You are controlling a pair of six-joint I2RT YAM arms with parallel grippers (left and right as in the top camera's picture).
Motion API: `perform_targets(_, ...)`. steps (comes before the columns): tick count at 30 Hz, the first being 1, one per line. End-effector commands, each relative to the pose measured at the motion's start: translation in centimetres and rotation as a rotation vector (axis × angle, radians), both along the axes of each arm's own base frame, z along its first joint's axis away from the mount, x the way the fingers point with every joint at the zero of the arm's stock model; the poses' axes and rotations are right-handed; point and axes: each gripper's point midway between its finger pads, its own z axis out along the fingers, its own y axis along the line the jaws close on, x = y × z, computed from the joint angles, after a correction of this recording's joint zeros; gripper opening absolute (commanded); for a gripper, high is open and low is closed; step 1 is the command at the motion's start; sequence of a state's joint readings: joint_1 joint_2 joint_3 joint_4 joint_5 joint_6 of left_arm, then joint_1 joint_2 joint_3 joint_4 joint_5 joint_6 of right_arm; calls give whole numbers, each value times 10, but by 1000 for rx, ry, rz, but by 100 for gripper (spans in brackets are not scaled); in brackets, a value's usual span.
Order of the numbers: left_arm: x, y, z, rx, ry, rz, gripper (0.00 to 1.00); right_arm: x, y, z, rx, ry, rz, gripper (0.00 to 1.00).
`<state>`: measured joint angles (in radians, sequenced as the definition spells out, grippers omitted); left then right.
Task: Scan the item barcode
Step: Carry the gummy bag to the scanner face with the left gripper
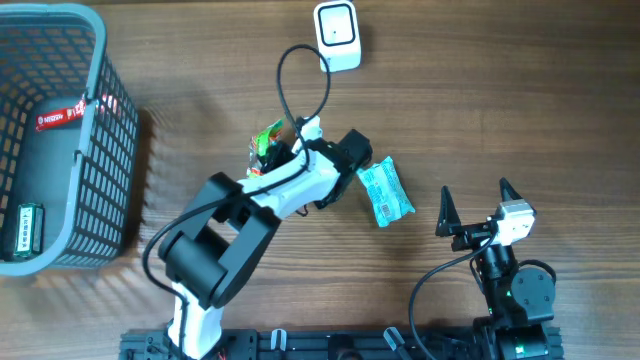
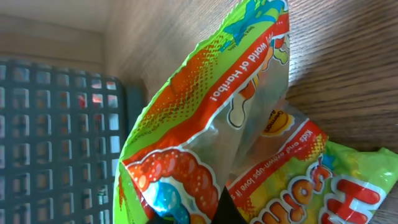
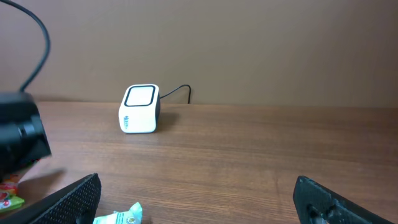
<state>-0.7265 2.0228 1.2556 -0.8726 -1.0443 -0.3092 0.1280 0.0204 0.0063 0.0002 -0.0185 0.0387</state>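
My left gripper [image 1: 277,156] is shut on a green and orange Haribo candy bag [image 1: 266,138], held just off the table below the scanner. In the left wrist view the bag [image 2: 205,124] fills the frame, pinched at the bottom edge by the left gripper [image 2: 217,214]. The white barcode scanner [image 1: 337,33] stands at the back of the table with its black cable running off the back; the scanner [image 3: 140,109] also shows in the right wrist view. No barcode is visible on the bag. My right gripper [image 1: 475,192] rests open and empty at the front right; the same right gripper [image 3: 205,199] has wide-apart fingers [image 3: 74,196].
A teal snack packet [image 1: 385,191] lies right of the left arm, and its corner, teal packet [image 3: 121,216], sits near my right fingers. A grey wire basket [image 1: 110,130] holding a few small items stands at the far left; the basket [image 2: 56,137] is behind the bag.
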Motion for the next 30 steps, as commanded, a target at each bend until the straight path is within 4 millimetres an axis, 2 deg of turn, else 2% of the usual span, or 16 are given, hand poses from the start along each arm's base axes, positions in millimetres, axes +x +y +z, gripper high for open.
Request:
perform_targets(1,2,-13,12,46,-74,-39,4,0,0,1,-12,-9,0,100)
perform_targets(2,7,-11,29,124,-150,-54,4,0,0,1,-12,-9,0,100)
perform_targets(3,13,-7,60,269,-267,-73,4,0,0,1,-12,-9,0,100)
perform_targets(4,16,-6,79,346,-341,-78,4,0,0,1,-12,-9,0,100)
perform_targets(5,16,-6,81,356,-351,-78,4,0,0,1,-12,-9,0,100)
perform_targets(6,15,-6,75,330,-327,-76,4,0,0,1,-12,-9,0,100)
perform_targets(9,6,-15,26,104,-145,-58,4,0,0,1,-12,-9,0,100)
perform_targets(11,-4,-32,-8,-94,-36,-37,4,0,0,1,-12,-9,0,100)
perform_targets(14,-12,-64,-29,-254,26,-66,5,0,0,1,-12,-9,0,100)
perform_targets(17,-15,-82,-28,-281,8,-108,27,0,0,1,-12,-9,0,100)
perform_targets(20,-17,-85,-28,-282,9,-116,46,0,0,1,-12,-9,0,100)
perform_targets(23,-15,-86,-21,-300,-8,-117,41,0,0,1,-12,-9,0,100)
perform_targets(24,-14,-88,-17,-312,-20,-119,30,0,0,1,-12,-9,0,100)
perform_targets(25,-12,-89,-11,-328,-35,-121,10,0,0,1,-12,-9,0,100)
perform_targets(26,-11,-91,-3,-347,-52,-124,6,0,0,1,-12,-9,0,100)
perform_targets(30,-13,-99,18,-439,-66,-136,5,0,0,1,-12,-9,0,100)
